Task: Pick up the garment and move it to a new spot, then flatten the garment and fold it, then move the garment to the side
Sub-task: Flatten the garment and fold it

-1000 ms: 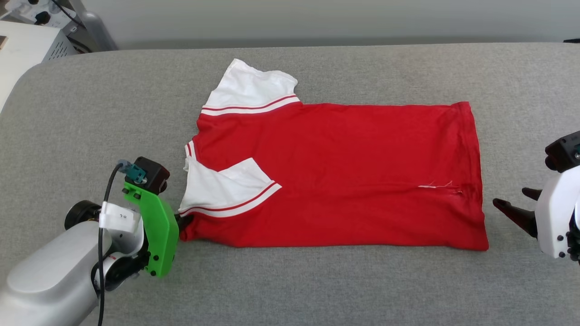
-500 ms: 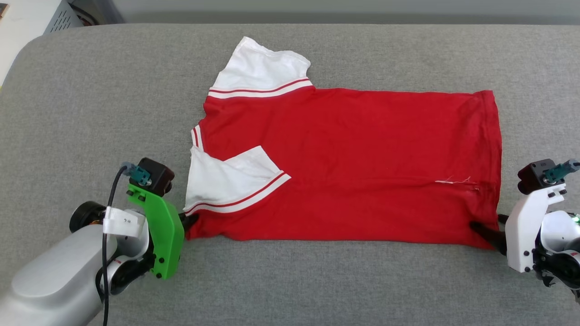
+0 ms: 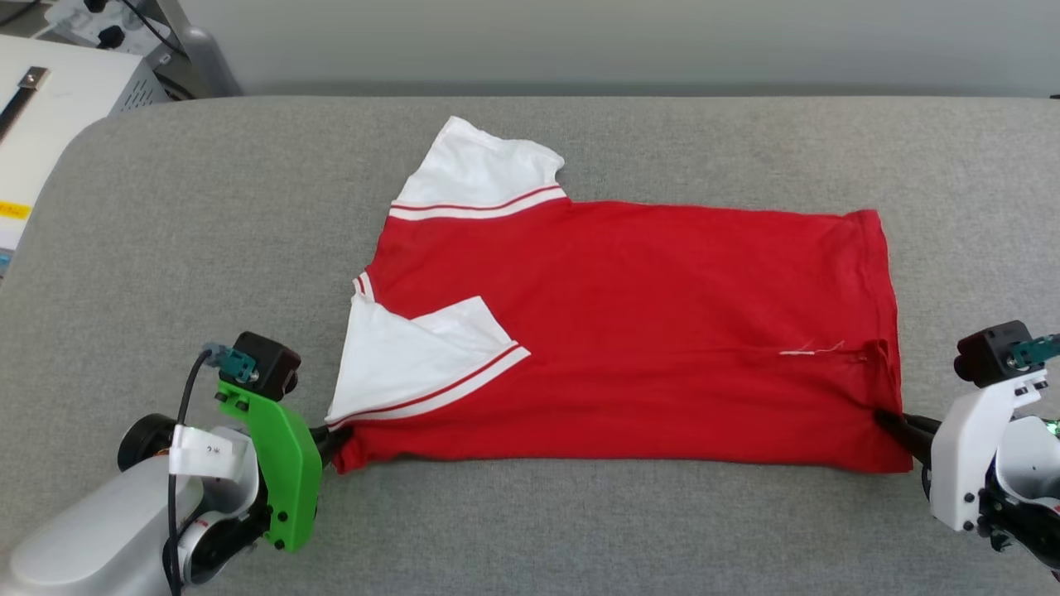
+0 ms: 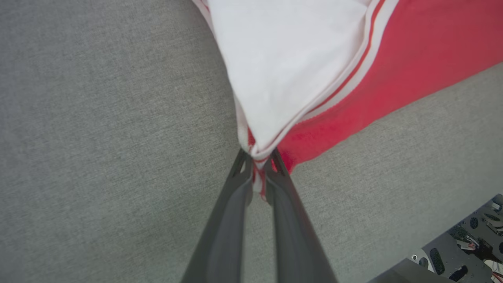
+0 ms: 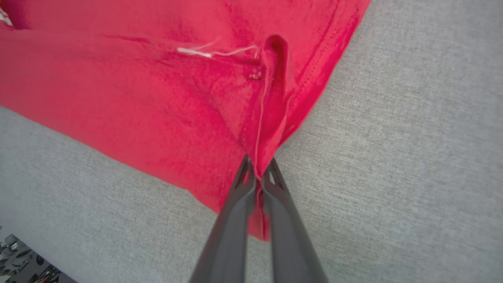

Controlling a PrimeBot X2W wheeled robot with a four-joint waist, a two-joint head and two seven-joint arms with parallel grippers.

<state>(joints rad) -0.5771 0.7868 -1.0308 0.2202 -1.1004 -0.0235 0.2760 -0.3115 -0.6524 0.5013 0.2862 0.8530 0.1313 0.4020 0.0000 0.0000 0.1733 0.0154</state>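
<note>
Red short-sleeved sports jersey of thin shiny fabric (image 3: 629, 331) lying flat and lengthwise on a grey woven upholstered surface (image 3: 530, 530), collar end toward the robot's left and hem end toward its right, held at both near corners. Left gripper (image 3: 335, 439), on a silver forearm with a green wrist bracket (image 3: 286, 463), reaches in low from the lower left of the head view. Its two long dark fingers (image 4: 235, 196) point toward the cloth and are closed together on the corner where the folded-in white sleeve with red-and-white striped trim (image 3: 414, 364) meets the red shoulder edge. In the left wrist view a small tuft of striped fabric is pinched between the tips, the white sleeve fanning out directly beyond them and the red body running off to their right. Right gripper (image 3: 894, 422), on a white wrist bracket (image 3: 965, 463) carrying a black camera block (image 3: 990, 354), comes in low from the lower right, its own fingers (image 5: 279, 204) likewise pressed together on the near hem corner. In the right wrist view the red cloth gathers into a raised crease just beyond the tips, with a loose white thread (image 5: 196, 52) farther beyond and to their left. The second white sleeve (image 3: 484, 170) lies spread at the far edge, well apart from either pair of fingers. A pale cabinet (image 3: 50, 99) stands past the far left corner of the surface
</note>
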